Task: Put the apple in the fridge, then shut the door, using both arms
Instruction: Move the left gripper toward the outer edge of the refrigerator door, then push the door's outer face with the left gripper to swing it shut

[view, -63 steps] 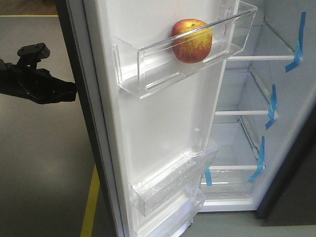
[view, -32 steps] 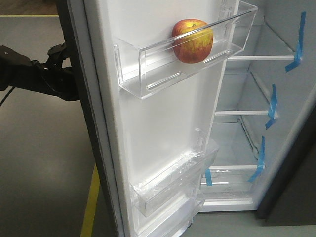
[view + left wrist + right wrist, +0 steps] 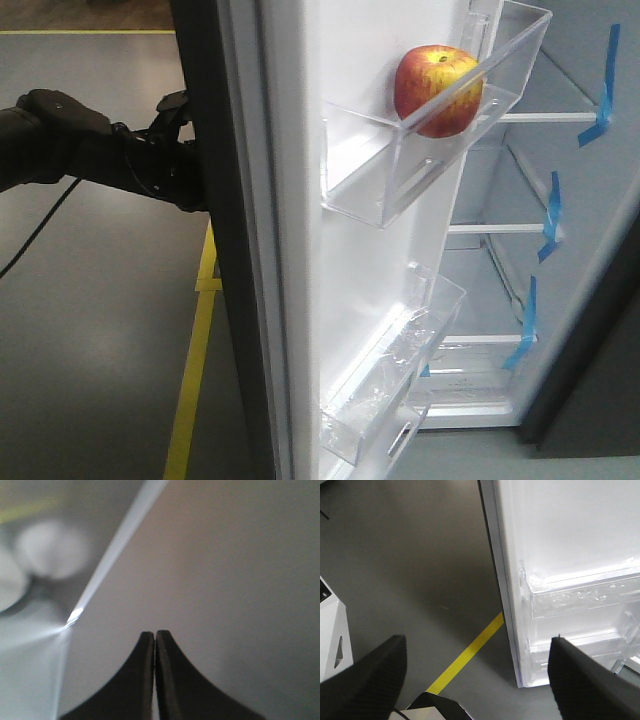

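Note:
The apple (image 3: pixel 438 88), red with yellow patches, sits in the upper clear bin (image 3: pixel 400 170) of the door (image 3: pixel 300 300). The door stands partly swung toward the fridge (image 3: pixel 570 200), whose white inside shows glass shelves and blue tape strips. My left arm (image 3: pixel 90 150) reaches in from the left against the door's dark grey outer face (image 3: pixel 215 220). In the left wrist view my left gripper (image 3: pixel 155 633) is shut and empty, its tips up against that grey face. My right gripper (image 3: pixel 478 639) hangs open over the floor, beside the door's lower bins (image 3: pixel 580 595).
A yellow line (image 3: pixel 195 350) runs along the grey floor beside the door's lower edge, and the right wrist view shows the yellow line (image 3: pixel 470 650) too. A white box-like object (image 3: pixel 332 630) stands at the left. A dark and white part of the robot (image 3: pixel 440 705) is below the right gripper.
The door has swung to the right toward the fridge, carrying the apple in its bin. My left arm has moved right and now rests against the door's outer face.

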Motion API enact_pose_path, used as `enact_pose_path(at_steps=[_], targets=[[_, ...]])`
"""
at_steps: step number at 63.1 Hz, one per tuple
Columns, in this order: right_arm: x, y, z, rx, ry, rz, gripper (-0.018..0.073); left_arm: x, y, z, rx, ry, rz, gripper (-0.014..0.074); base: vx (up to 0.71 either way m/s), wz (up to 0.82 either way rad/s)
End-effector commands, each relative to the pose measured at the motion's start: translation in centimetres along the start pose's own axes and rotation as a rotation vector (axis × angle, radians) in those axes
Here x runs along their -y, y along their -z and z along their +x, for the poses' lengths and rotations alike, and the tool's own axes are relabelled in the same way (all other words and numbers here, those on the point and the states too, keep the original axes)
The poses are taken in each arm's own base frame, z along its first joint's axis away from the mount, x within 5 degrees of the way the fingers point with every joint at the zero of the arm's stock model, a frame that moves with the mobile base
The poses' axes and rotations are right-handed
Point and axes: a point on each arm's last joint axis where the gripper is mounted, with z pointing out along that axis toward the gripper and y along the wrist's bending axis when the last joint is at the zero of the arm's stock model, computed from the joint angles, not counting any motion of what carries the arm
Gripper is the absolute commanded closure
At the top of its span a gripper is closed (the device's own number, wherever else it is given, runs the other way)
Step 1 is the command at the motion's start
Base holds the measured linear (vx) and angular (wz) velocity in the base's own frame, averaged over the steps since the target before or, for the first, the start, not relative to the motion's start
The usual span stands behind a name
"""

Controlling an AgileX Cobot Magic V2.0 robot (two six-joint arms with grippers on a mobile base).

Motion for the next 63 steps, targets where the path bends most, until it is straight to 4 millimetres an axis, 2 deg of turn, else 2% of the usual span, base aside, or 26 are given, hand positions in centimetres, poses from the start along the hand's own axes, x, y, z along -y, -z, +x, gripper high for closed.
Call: enact_pose_path(at_steps=[1, 17, 45, 53, 63], targets=[[-0.1, 0.3, -1.0, 0.067, -0.008, -0.002, 0.0004, 4.7, 2.2, -2.3, 0.114, -0.056, 0.090, 0.0603, 0.00, 0.00], [-0.1, 0.3, -1.0, 0.067, -0.008, -0.002, 0.0004, 9.2, 0.2, -1.9, 0.094, -0.115, 0.172, 0.0603, 0.00, 0.00], [-0.1, 0.3, -1.0, 0.067, -0.008, -0.002, 0.0004, 18.2, -4.5, 0.6, 0.048, -0.272, 0.280, 0.0603, 0.00, 0.00], [-0.1, 0.3, -1.0, 0.067, -0.008, -0.002, 0.0004, 19.7, -5.0, 1.3, 0.032, -0.306, 0.306, 0.0603, 0.00, 0.00], [-0.1, 0.3, -1.0, 0.067, -0.008, -0.002, 0.0004, 19.7, -5.0, 1.4, 0.016, -0.320, 0.290, 0.0603, 0.00, 0.00]])
